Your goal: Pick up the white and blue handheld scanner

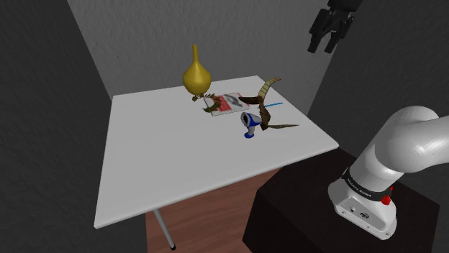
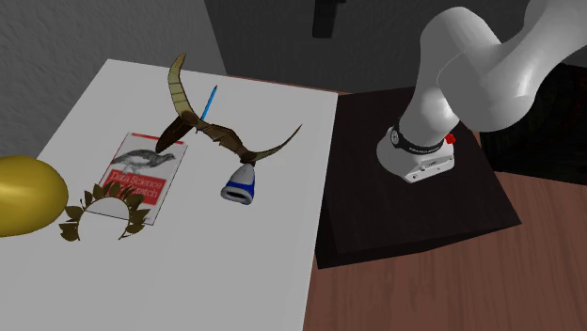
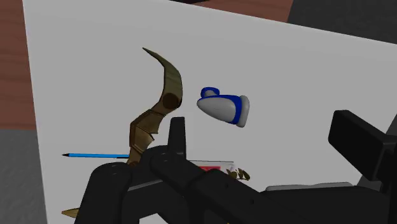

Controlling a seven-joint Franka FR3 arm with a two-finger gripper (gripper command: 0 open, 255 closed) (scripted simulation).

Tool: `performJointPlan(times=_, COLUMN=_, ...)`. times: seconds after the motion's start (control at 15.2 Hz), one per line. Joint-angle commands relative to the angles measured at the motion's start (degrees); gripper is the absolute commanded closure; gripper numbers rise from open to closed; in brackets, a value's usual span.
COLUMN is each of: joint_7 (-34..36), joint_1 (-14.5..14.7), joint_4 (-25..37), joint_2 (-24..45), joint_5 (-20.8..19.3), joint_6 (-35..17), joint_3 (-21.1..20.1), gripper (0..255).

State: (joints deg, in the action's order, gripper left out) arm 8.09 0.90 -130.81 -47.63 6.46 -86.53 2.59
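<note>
1. Shoulder view: the gripper [image 1: 322,47] sits right at the top edge, so its upper part is chopped off.
2. The white arm [image 1: 410,140] runs out the right edge there too.
3. Second exterior view: the yellow vase [image 2: 23,196] is sliced by the left edge, only its round belly in frame.
4. Wrist view: the book [image 3: 211,167] is mostly buried behind the gripper, only a sliver peeks out.
5. Blue pen [image 3: 95,155]: one end slips behind the brown horn shape [image 3: 159,108].

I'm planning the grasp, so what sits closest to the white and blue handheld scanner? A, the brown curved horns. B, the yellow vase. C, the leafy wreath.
A: one arm of the brown curved horns passes right beside the handheld scanner, while the yellow vase and the leafy wreath lie farther off.
</note>
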Motion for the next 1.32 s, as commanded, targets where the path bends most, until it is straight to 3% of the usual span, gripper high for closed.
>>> performJointPlan(times=0.0, joint_7=0.00, joint_1=0.00, joint_4=0.00, joint_2=0.00, joint_5=0.00, joint_6=0.00, joint_3=0.00, gripper=0)
performJointPlan(times=0.59, joint_7=-24.54, joint_1=7.16, joint_4=-11.84, joint_2=6.18, joint_5=-1.74, joint_6=-18.05, joint_3=8.14, gripper=0)
performJointPlan(times=1.25, joint_7=-53.79, joint_1=17.70, joint_4=-15.20, joint_2=23.37, joint_5=1.66, joint_6=-37.23, joint_3=17.27, gripper=0)
